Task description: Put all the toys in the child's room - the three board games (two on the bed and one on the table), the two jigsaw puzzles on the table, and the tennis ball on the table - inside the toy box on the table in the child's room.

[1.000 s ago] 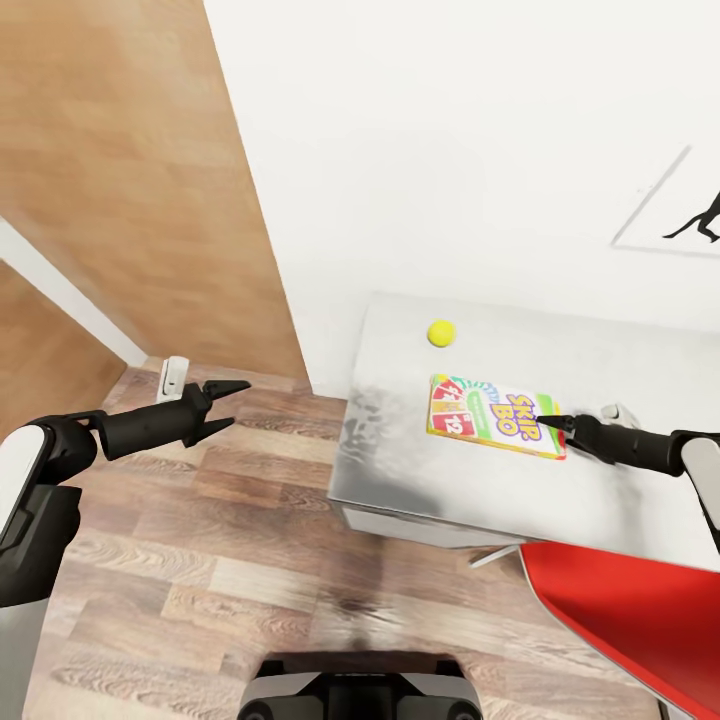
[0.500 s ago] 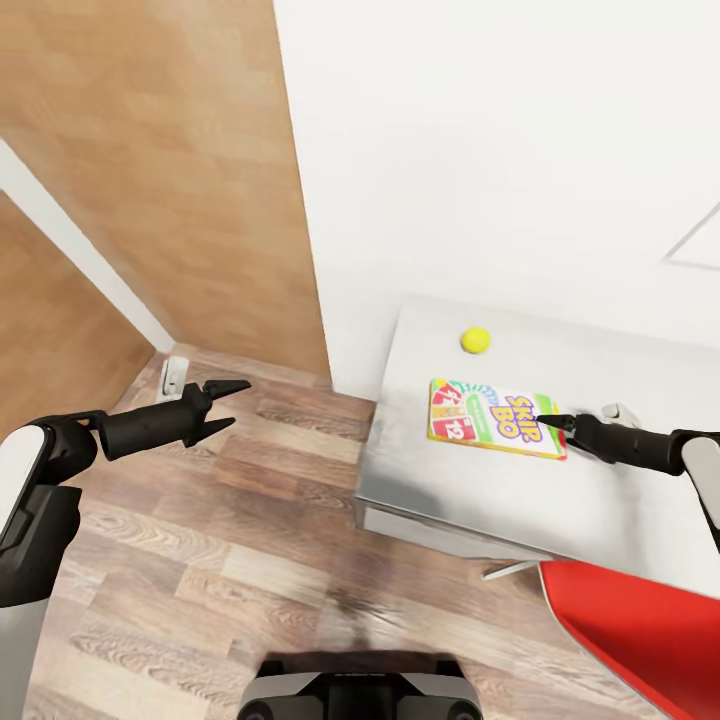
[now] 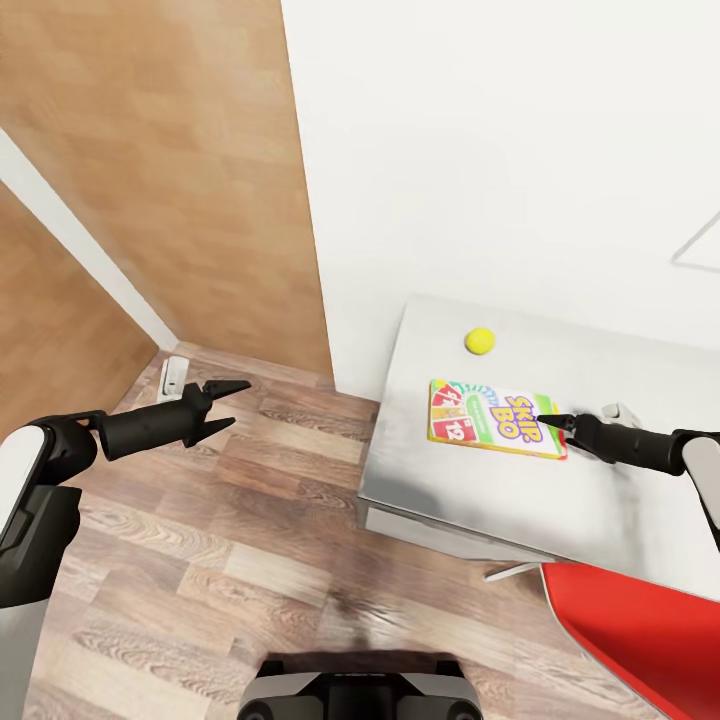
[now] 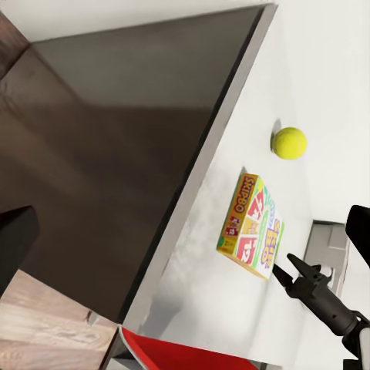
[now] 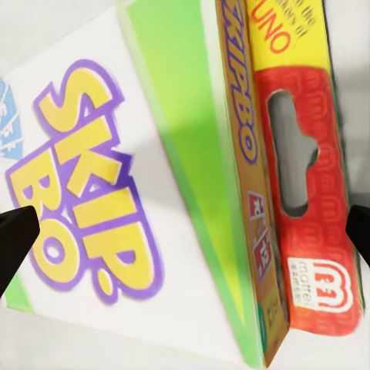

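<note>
A wood-plank floor (image 3: 200,540) spreads below, brown and streaked. A red chair (image 3: 640,630) sits just beside the tabletop's near edge. A plain white wall (image 3: 500,150) rises behind its far edge. Wooden wardrobe doors (image 3: 160,150) stand off to one side.

Head view: from high on the robot, facing forward and down over both arms, taking in floor (image 3: 200,520), wall (image 3: 500,150) and the table (image 3: 480,480) end.
Left wrist view: from off the table's end, looking across its dark side and along the top, from some way off.
Right wrist view: very near, facing the SKIP BO box (image 5: 154,193) at its edge.
Shared: the box (image 3: 495,418) (image 4: 250,235) in all three; ball (image 3: 480,341) (image 4: 290,142) and right gripper (image 3: 545,420) (image 4: 294,266) in head and left wrist.
</note>
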Robot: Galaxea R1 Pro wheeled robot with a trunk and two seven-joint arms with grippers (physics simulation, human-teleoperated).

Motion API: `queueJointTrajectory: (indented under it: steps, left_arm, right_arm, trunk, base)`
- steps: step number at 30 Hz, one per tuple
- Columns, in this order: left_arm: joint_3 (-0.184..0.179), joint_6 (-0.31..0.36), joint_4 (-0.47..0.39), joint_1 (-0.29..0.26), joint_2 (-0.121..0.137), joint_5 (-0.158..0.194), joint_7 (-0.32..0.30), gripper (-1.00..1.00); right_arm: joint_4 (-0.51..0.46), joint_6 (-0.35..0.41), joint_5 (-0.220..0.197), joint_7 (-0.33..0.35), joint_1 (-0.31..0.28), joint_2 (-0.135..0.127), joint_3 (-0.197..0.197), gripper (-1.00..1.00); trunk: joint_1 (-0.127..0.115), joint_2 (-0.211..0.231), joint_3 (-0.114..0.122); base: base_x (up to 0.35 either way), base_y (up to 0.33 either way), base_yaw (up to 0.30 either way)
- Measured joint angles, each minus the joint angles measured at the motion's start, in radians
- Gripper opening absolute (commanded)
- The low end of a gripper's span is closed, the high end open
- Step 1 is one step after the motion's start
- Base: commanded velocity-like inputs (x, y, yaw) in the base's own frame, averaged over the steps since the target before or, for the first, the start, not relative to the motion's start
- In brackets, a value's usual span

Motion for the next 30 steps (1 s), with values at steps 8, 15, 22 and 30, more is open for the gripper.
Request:
queueJointTrajectory:
  steps: [8, 15, 22, 30]
  left_arm:
    - [0.000, 0.000, 0.001, 0.000, 0.000, 0.000, 0.000, 1.00]
    - [0.000, 0.000, 0.001, 0.000, 0.000, 0.001, 0.000, 1.00]
    - [0.001, 0.000, 0.001, 0.002, 0.000, 0.001, -0.001, 1.00]
    - [0.002, 0.000, 0.001, 0.004, 0.000, 0.000, 0.000, 1.00]
  right_arm:
    - [0.000, 0.000, 0.002, 0.000, 0.000, 0.000, 0.000, 1.00]
    - [0.000, 0.000, 0.003, 0.000, 0.000, 0.000, 0.000, 1.00]
    - [0.002, 0.000, 0.004, -0.001, 0.000, 0.000, 0.000, 1.00]
    - [0.003, 0.000, 0.002, 0.000, 0.000, 0.000, -0.001, 1.00]
  trunk:
    - [0.000, 0.000, 0.001]
    - [0.000, 0.000, 0.004]
    - [0.000, 0.000, 0.006]
    - [0.000, 0.000, 0.008]
  base:
    - [0.000, 0.001, 0.123]
    - [-0.049, 0.056, 0.233]
    - [-0.120, 0.105, 0.245]
    - [-0.037, 0.032, 0.092]
